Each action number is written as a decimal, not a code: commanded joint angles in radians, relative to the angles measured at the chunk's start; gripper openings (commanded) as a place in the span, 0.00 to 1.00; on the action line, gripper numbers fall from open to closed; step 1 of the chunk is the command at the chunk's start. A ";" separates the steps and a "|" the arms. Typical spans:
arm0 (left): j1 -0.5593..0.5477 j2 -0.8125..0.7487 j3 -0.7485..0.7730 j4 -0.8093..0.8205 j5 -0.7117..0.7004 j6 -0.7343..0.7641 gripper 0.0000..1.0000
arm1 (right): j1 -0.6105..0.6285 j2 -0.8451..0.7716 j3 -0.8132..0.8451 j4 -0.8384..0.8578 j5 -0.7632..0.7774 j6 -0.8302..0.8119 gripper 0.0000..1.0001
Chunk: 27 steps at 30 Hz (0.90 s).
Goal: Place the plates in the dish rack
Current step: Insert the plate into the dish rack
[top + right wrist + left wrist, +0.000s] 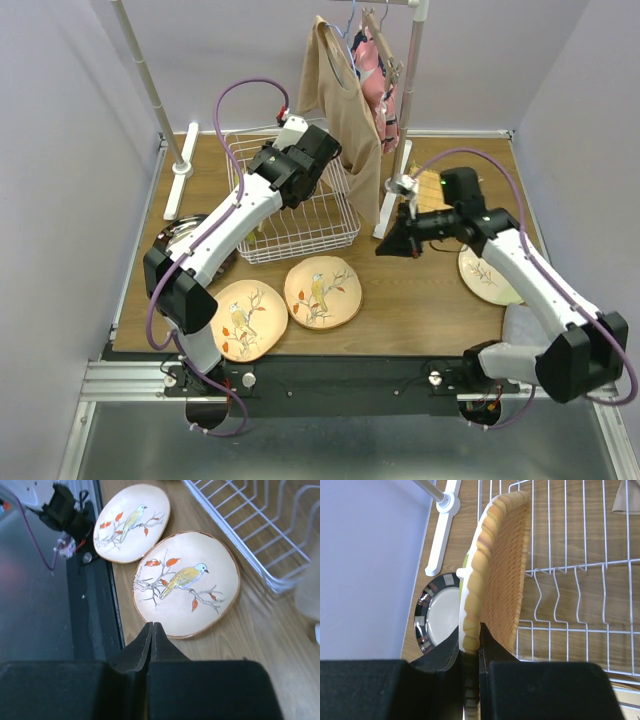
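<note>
So the left gripper is pinching an orange-yellow woven plate by its rim, one finger on each face. The plate stands on edge, roughly upright, over the left side of the white wire dish rack. I can't tell whether its far edge is touching the wires. From the overhead view that arm reaches across to the back left part of the rack, and the gripper body pretty much hides the plate.

Just past the woven plate, off the left side of the rack, a shiny dark-rimmed plate lies flat on the wooden table, near the white foot of the clothes stand.

The right gripper has its fingers pressed together with nothing between them. It hangs above the table to the right of the rack. Below it in the wrist view is a peach bird plate lying flat, close to the rack's front corner, with a second bird plate right beside it at the table's near edge. A third bird plate lies flat on the right side, partly under the right arm.

A beige top hangs from the rail behind the rack.
</note>
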 commanded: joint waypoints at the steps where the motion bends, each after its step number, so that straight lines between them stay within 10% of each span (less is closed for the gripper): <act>1: 0.000 -0.065 -0.026 0.011 -0.061 -0.027 0.00 | 0.201 0.134 0.117 0.027 0.165 0.013 0.03; 13: -0.001 -0.064 -0.100 0.011 -0.104 -0.079 0.00 | 0.392 0.336 0.252 0.272 0.341 0.348 0.01; 27: -0.012 0.044 -0.043 0.011 -0.157 -0.083 0.00 | 0.386 0.235 0.178 0.277 0.565 0.326 0.01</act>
